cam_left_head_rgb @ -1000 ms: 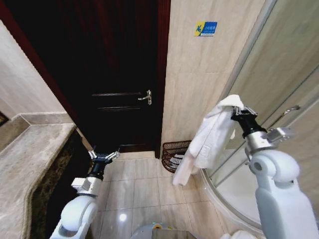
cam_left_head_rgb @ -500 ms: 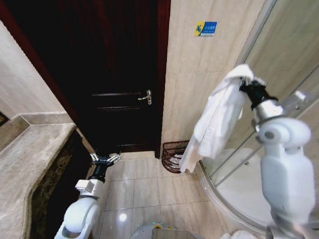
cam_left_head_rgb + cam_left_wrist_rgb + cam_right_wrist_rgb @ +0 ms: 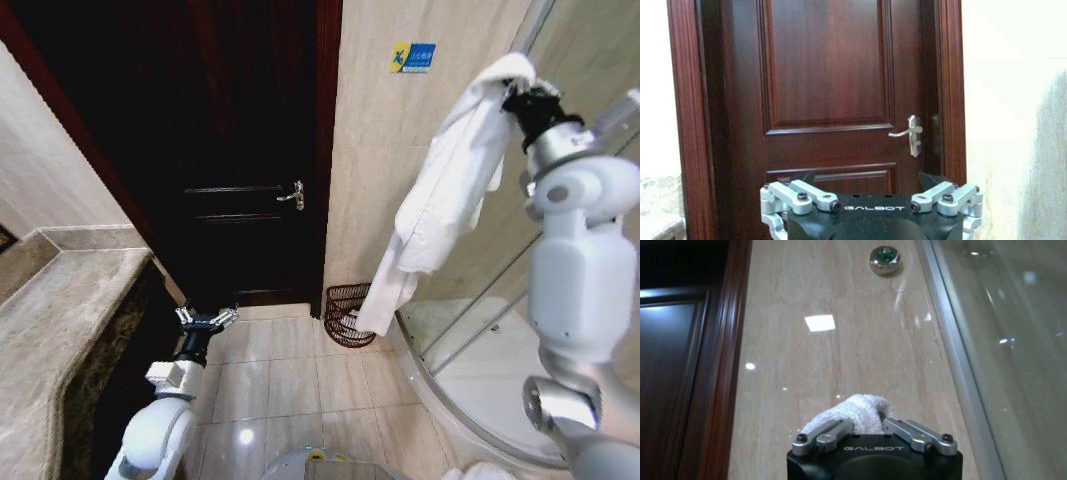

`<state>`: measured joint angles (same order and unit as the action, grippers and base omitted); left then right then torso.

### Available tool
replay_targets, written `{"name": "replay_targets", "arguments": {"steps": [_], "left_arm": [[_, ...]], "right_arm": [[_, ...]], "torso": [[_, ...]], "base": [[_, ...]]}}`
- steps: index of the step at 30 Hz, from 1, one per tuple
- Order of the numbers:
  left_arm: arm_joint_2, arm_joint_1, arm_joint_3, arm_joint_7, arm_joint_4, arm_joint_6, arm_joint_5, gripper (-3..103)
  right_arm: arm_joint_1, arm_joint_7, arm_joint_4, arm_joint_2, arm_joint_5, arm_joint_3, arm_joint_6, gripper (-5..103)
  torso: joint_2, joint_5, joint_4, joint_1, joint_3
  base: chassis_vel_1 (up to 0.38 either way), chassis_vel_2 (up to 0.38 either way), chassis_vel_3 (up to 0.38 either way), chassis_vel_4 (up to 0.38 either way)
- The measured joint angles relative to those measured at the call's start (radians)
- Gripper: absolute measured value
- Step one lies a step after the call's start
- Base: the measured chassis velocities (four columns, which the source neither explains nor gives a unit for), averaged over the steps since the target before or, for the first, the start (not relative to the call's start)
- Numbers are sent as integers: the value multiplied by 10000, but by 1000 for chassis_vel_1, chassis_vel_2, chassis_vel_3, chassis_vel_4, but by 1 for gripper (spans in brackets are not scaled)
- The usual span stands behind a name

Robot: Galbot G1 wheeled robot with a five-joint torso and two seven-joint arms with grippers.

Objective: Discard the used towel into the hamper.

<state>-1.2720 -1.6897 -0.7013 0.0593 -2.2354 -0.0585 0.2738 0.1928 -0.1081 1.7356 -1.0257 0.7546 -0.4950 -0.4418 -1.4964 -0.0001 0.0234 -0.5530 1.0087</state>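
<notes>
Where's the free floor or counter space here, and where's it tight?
Bare tile floor lies open between the dark door, the left gripper and the shower glass. The stone counter beside the left arm looks bare too. Tight spot: the corner where the hamper sits between door frame and shower, with the towel from the raised right gripper hanging over it.
</notes>
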Motion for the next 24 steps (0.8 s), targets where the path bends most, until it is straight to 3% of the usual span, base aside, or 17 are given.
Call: {"name": "replay_targets", "arguments": {"steps": [14, 24], "left_arm": [[-74, -68, -198, -6, -200, -90, 20, 100], [-56, -106, -310, -5, -271, -122, 75, 100]], "right_arm": [[-2156, -3, -2103, -865, -616, 1402, 241, 3], [-2009, 369, -2660, -1003, -1171, 1387, 339, 3]], "torso": [[1, 0, -2, -1, 1], [0, 2, 2, 1, -1]], "base": [[0, 0, 0, 0], [0, 0, 0, 0]]}}
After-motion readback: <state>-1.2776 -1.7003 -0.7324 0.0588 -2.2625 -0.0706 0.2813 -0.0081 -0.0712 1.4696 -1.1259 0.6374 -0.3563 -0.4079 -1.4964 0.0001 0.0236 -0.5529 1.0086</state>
